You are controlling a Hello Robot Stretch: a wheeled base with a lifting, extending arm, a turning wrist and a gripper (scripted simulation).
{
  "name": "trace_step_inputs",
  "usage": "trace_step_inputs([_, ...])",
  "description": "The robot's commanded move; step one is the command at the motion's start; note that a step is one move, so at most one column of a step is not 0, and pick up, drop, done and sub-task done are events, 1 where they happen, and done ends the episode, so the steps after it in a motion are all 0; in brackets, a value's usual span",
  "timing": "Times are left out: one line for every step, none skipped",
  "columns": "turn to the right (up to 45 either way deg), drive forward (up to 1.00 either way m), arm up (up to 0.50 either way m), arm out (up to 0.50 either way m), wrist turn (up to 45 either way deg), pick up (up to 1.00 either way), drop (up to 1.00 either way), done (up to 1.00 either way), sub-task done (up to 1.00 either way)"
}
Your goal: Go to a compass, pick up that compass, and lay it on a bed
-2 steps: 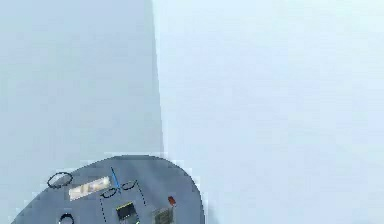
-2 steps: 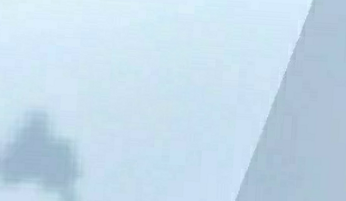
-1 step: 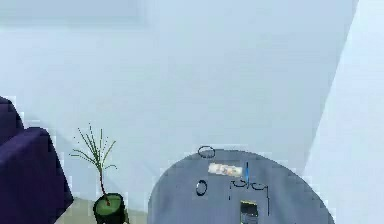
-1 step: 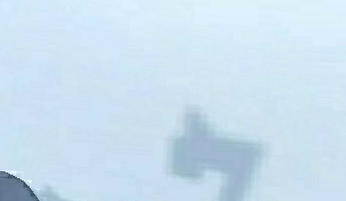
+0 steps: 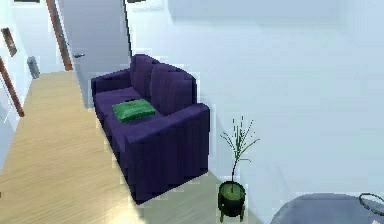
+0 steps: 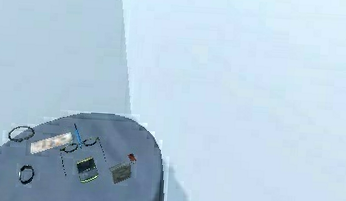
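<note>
The bench [image 6: 119,135] is cut off by the arm side view's near edge. In the forward view, a slice of it [image 5: 330,210] is cut by the near right corner. The things on it are too small for me to name: a dark ring [image 6: 21,133], a pale strip [image 6: 50,143], a blue stick [image 6: 79,137], a dark square thing [image 6: 87,168], a tan square thing [image 6: 120,171], a second ring [image 6: 26,174]. At far left, a wall picture [image 5: 9,42] is cut by the edge.

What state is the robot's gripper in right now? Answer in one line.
Gripper: cannot be told from these pictures.
</note>
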Motion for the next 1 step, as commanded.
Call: trace_step_inputs([-12.0,0.0,0.0,0.0,0.0,0.0,0.0,0.0,0.0])
